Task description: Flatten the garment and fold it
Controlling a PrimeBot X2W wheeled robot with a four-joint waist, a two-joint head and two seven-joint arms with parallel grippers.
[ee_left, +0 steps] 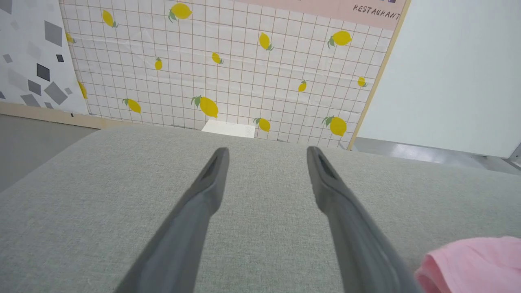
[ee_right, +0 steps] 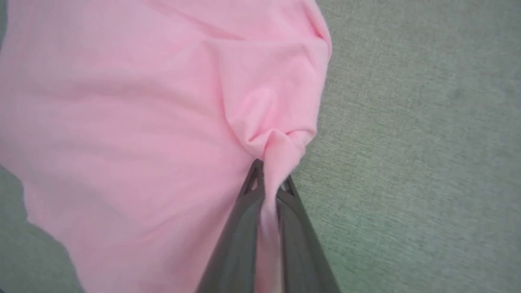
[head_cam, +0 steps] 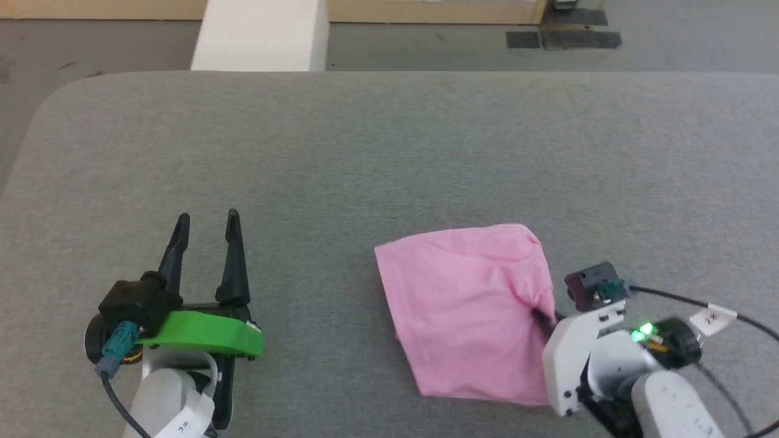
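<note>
The garment (head_cam: 468, 304) is a light pink, thin cloth lying rumpled on the grey table (head_cam: 389, 152), near the front right. My right gripper (head_cam: 541, 317) is shut on a pinched fold at the garment's right edge; in the right wrist view the garment (ee_right: 122, 122) bunches between the two dark fingers (ee_right: 244, 211) of the right gripper (ee_right: 270, 175). My left gripper (head_cam: 207, 222) stands open over bare table at the front left, well apart from the cloth. In the left wrist view the left gripper (ee_left: 266, 156) holds nothing and a corner of the garment (ee_left: 476, 264) shows at the lower right.
The table's rounded far left corner (head_cam: 67, 91) and back edge drop to a grey floor (head_cam: 426, 48). A white block (head_cam: 261, 33) stands behind the table. A tiled wall with lemons (ee_left: 228, 65) faces the left wrist view.
</note>
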